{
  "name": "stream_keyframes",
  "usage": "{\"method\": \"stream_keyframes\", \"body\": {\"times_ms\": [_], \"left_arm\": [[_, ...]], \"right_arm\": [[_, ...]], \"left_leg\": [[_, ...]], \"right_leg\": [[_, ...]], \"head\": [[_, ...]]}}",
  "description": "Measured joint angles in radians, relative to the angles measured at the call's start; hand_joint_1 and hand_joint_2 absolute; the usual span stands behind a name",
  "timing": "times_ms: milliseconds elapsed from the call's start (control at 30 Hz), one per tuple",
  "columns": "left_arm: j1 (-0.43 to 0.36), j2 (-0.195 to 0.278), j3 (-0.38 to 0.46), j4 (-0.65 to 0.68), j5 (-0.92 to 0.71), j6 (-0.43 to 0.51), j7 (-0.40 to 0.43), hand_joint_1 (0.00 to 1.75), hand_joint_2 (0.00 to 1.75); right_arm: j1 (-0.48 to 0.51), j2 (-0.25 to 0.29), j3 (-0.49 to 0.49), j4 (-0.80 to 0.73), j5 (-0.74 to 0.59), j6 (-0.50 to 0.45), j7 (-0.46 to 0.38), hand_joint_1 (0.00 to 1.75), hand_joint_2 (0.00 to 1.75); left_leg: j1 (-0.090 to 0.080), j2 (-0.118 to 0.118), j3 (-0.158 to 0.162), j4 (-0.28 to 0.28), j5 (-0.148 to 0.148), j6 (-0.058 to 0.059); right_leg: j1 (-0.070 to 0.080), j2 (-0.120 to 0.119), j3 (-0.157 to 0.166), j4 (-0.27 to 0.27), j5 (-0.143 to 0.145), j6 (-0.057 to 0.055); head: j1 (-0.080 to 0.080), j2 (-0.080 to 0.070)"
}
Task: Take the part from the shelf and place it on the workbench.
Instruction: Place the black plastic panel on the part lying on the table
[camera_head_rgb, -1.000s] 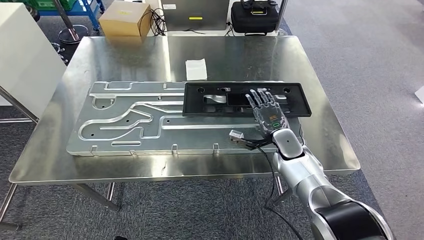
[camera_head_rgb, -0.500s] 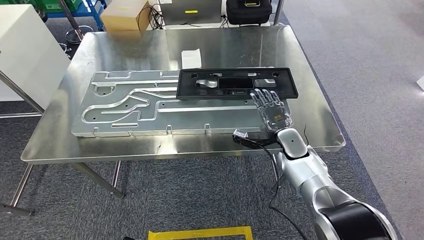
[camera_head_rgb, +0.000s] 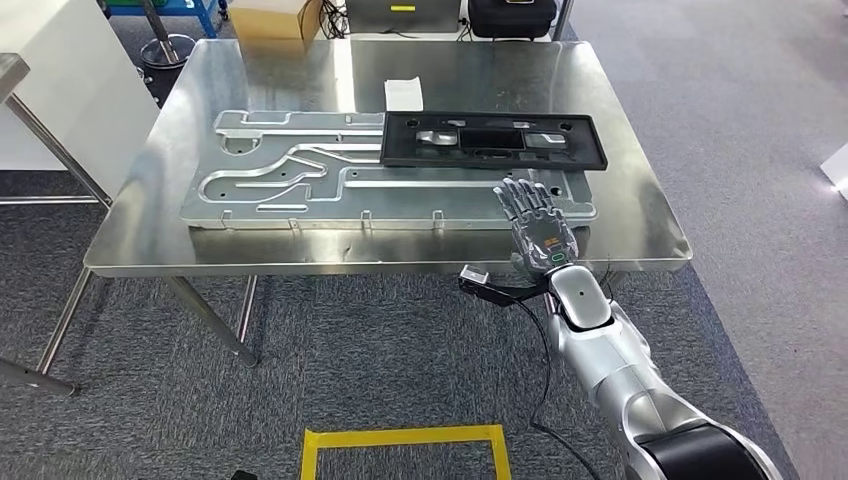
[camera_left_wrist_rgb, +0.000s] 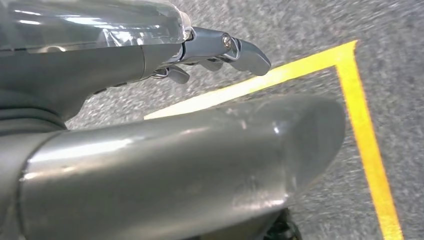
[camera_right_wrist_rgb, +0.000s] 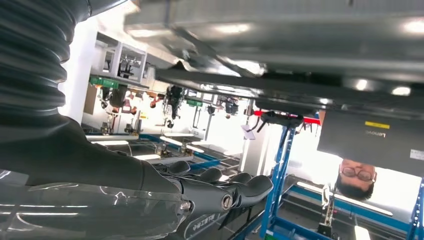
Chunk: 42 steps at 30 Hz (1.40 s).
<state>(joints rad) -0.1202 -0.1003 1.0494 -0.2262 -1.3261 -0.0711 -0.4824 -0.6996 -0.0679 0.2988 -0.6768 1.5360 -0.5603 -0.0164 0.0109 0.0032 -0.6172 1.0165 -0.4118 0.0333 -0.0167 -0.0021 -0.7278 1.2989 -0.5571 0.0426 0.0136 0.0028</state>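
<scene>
On the tabletop (camera_head_rgb: 640, 215), the black part (camera_head_rgb: 492, 139) lies at 12 o'clock from the empty right hand (camera_head_rgb: 538, 228), fingers (camera_head_rgb: 522, 196) spread, so it should withdraw slowly without nudging the part.

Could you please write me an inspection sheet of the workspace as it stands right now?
Surface: steel workbench, shiny, on metal legs.
Job's things: black part lies flat on the grooved metal plate, at its far right end.
Clutter: white paper slip beyond the plate; cardboard box at the far edge.
Hands: right hand open, fingers spread above the bench's near right edge, holding nothing; left hand hangs over the floor, grip unclear.
Cables: black cable hangs beside the right arm.
Surroundings: grey carpet, yellow tape marking, a person in the right wrist view.
</scene>
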Motion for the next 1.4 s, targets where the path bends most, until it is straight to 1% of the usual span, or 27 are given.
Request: {"method": "stream_keyframes", "body": {"times_ms": [33,100,167,200,267,300,367,433,467,533,600,667,700,767,800,833,933,967,1000,1033,1100,1167,1233,1300,1333,1367,1400], "left_arm": [[0.000,0.000,0.000,0.000,0.000,0.000,0.000,0.00,0.00],[0.000,0.000,0.000,0.000,0.002,-0.001,0.000,0.00,0.00],[0.000,-0.001,0.000,0.000,0.004,-0.002,0.000,0.00,0.00],[0.000,-0.001,0.000,0.000,0.004,-0.002,0.000,0.00,0.00],[0.001,-0.001,0.000,0.000,0.005,-0.002,0.000,0.00,0.00],[0.002,-0.001,0.001,0.000,0.006,-0.002,0.000,0.00,0.00],[0.006,0.000,0.001,0.000,0.007,-0.002,0.001,0.00,0.00],[0.008,0.000,0.001,0.000,0.011,0.000,0.001,0.00,0.00],[0.009,-0.001,0.001,0.000,0.013,0.001,0.001,0.00,0.00],[0.010,-0.001,0.002,0.000,0.017,0.005,0.001,0.00,0.00],[0.011,0.000,0.005,0.000,0.024,0.008,-0.001,0.00,0.00],[0.011,0.000,0.009,0.000,0.032,0.012,-0.005,0.00,0.00],[0.013,0.000,0.012,0.000,0.035,0.014,-0.008,0.00,0.00],[0.018,0.000,0.019,0.000,0.039,0.016,-0.011,0.00,0.00],[0.019,-0.001,0.022,0.001,0.042,0.018,-0.012,0.00,0.00],[0.021,-0.002,0.026,0.001,0.048,0.020,-0.014,0.00,0.00],[0.029,-0.003,0.041,0.001,0.069,0.026,-0.020,0.00,0.00],[0.034,-0.003,0.049,0.001,0.076,0.028,-0.022,0.00,0.00],[0.038,-0.003,0.056,0.001,0.082,0.030,-0.023,0.00,0.00],[0.043,-0.003,0.063,0.001,0.087,0.032,-0.023,0.00,0.00],[0.047,-0.004,0.076,0.001,0.098,0.036,-0.024,0.00,0.00],[0.047,-0.006,0.091,0.001,0.114,0.040,-0.024,0.00,0.00],[0.046,-0.008,0.109,0.001,0.129,0.044,-0.024,0.00,0.00],[0.050,-0.010,0.128,0.001,0.140,0.049,-0.024,0.00,0.00],[0.053,-0.010,0.137,0.001,0.144,0.052,-0.024,0.00,0.00],[0.055,-0.010,0.146,0.001,0.148,0.056,-0.024,0.00,0.00],[0.057,-0.010,0.154,0.001,0.150,0.060,-0.024,0.00,0.00]], "right_arm": [[0.006,0.000,0.000,-0.007,0.001,-0.002,0.000,0.00,1.75],[0.012,0.000,-0.001,-0.023,0.004,-0.002,0.001,0.00,1.75],[0.013,0.000,-0.002,-0.042,0.007,-0.002,0.003,0.00,1.75],[0.013,0.000,-0.002,-0.049,0.008,-0.003,0.005,0.00,1.75],[0.019,-0.001,-0.003,-0.058,0.010,-0.005,0.008,0.00,1.75],[0.023,0.000,-0.004,-0.061,0.010,-0.007,0.010,0.00,1.75],[0.034,0.000,-0.006,-0.072,0.009,-0.014,0.014,0.00,1.75],[0.057,0.001,-0.013,-0.089,-0.006,-0.035,0.016,0.00,1.75],[0.077,0.003,-0.020,-0.103,-0.019,-0.049,0.016,0.00,1.75],[0.122,0.009,-0.037,-0.138,-0.046,-0.076,0.014,0.00,1.75],[0.173,0.018,-0.059,-0.189,-0.091,-0.095,-0.001,0.00,1.75],[0.232,0.031,-0.088,-0.256,-0.156,-0.118,-0.027,0.00,1.75],[0.261,0.038,-0.102,-0.288,-0.181,-0.128,-0.039,0.00,1.75],[0.311,0.051,-0.122,-0.341,-0.215,-0.136,-0.057,0.00,1.75],[0.336,0.055,-0.130,-0.366,-0.236,-0.136,-0.069,0.00,1.75],[0.366,0.062,-0.140,-0.396,-0.268,-0.137,-0.086,0.00,1.75],[0.490,0.095,-0.190,-0.508,-0.403,-0.137,-0.163,0.00,1.75],[0.543,0.109,-0.213,-0.546,-0.455,-0.137,-0.198,0.00,1.75],[0.596,0.125,-0.236,-0.581,-0.504,-0.137,-0.232,0.00,1.75],[0.644,0.139,-0.259,-0.610,-0.547,-0.137,-0.265,0.00,1.75],[0.715,0.164,-0.300,-0.656,-0.629,-0.126,-0.319,0.00,1.75],[0.765,0.188,-0.348,-0.687,-0.753,-0.079,-0.376,0.00,1.75],[0.813,0.215,-0.420,-0.700,-0.903,0.020,-0.451,0.00,1.75],[0.852,0.250,-0.528,-0.691,-0.996,0.146,-0.537,0.00,0.87],[0.862,0.268,-0.597,-0.678,-1.008,0.209,-0.579,0.00,0.44],[0.866,0.287,-0.677,-0.660,-1.001,0.267,-0.610,0.00,0.00],[0.864,0.305,-0.761,-0.637,-0.986,0.316,-0.632,0.00,0.00]], "left_leg": [[-0.001,0.000,-0.015,0.002,0.010,-0.002],[-0.003,0.000,-0.039,0.004,0.030,-0.008],[-0.005,0.000,-0.050,0.003,0.049,-0.017],[-0.005,0.000,-0.051,0.000,0.059,-0.023],[-0.002,0.000,-0.052,-0.009,0.076,-0.035],[-0.001,-0.001,-0.058,-0.003,0.065,-0.040],[0.001,-0.003,-0.084,0.063,-0.018,-0.048],[0.002,-0.003,-0.116,0.194,-0.119,-0.055],[0.003,-0.002,-0.122,0.254,-0.139,-0.058],[0.003,-0.002,-0.094,0.293,-0.106,-0.060],[0.002,-0.003,0.001,0.201,-0.067,-0.056],[-0.001,-0.005,0.111,0.054,-0.096,-0.047],[-0.004,-0.005,0.141,0.007,-0.116,-0.042],[-0.006,-0.003,0.144,-0.015,-0.113,-0.027],[-0.005,0.000,0.136,-0.018,-0.102,-0.018],[-0.003,0.002,0.126,-0.020,-0.089,-0.008],[-0.002,0.003,0.083,-0.021,-0.050,0.008],[-0.002,0.002,0.067,-0.021,-0.038,0.008],[-0.003,0.001,0.050,-0.019,-0.027,0.006],[-0.003,0.000,0.034,-0.017,-0.017,0.004],[-0.004,0.002,0.004,-0.010,0.002,-0.003],[-0.007,0.006,-0.014,-0.002,0.017,-0.012],[-0.007,0.008,-0.021,-0.002,0.034,-0.024],[-0.005,0.007,-0.026,-0.005,0.044,-0.037],[-0.004,0.006,-0.031,0.006,0.024,-0.042],[-0.003,0.005,-0.041,0.034,-0.016,-0.046],[-0.001,0.005,-0.053,0.081,-0.073,-0.050]], "right_leg": [[0.001,0.000,0.028,-0.017,0.026,-0.003],[0.005,0.001,0.131,-0.136,0.054,-0.016],[0.013,0.001,0.220,-0.264,0.038,-0.028],[0.016,0.001,0.238,-0.296,0.030,-0.032],[0.017,-0.001,0.233,-0.311,0.046,-0.042],[0.014,-0.003,0.227,-0.315,0.057,-0.049],[0.009,-0.008,0.203,-0.321,0.085,-0.064],[0.011,-0.009,0.169,-0.320,0.111,-0.069],[0.011,-0.010,0.151,-0.318,0.124,-0.068],[0.012,-0.011,0.114,-0.311,0.147,-0.063],[0.012,-0.012,0.080,-0.298,0.165,-0.056],[0.014,-0.014,0.061,-0.285,0.179,-0.047],[0.014,-0.015,0.059,-0.283,0.186,-0.041],[0.012,-0.016,0.058,-0.286,0.202,-0.029],[0.010,-0.013,0.054,-0.283,0.194,-0.023],[0.009,-0.009,0.045,-0.265,0.166,-0.018],[0.005,-0.002,0.005,-0.106,0.010,-0.007],[0.004,-0.002,-0.002,-0.045,-0.017,-0.005],[0.004,-0.001,0.001,-0.004,-0.017,-0.003],[0.003,-0.001,0.018,0.006,0.003,-0.004],[0.004,-0.002,0.105,-0.077,0.047,-0.011],[0.010,-0.003,0.226,-0.234,0.033,-0.022],[0.017,-0.004,0.285,-0.324,0.008,-0.031],[0.015,-0.006,0.277,-0.337,0.022,-0.043],[0.013,-0.007,0.268,-0.340,0.034,-0.051],[0.011,-0.009,0.255,-0.342,0.048,-0.059],[0.011,-0.011,0.240,-0.341,0.060,-0.064]], "head": [[0.000,0.000],[0.000,0.000],[-0.001,0.000],[-0.001,0.000],[0.000,0.000],[0.000,0.000],[-0.005,0.000],[-0.009,0.000],[-0.009,0.000],[-0.010,0.000],[-0.010,0.000],[-0.009,0.000],[-0.009,0.000],[-0.009,0.000],[-0.009,0.000],[-0.007,0.000],[0.000,0.000],[0.000,0.000],[0.000,0.000],[0.001,0.000],[0.001,0.000],[0.001,0.000],[0.001,0.000],[0.001,0.000],[0.000,0.000],[-0.003,0.000],[-0.005,0.000]]}}
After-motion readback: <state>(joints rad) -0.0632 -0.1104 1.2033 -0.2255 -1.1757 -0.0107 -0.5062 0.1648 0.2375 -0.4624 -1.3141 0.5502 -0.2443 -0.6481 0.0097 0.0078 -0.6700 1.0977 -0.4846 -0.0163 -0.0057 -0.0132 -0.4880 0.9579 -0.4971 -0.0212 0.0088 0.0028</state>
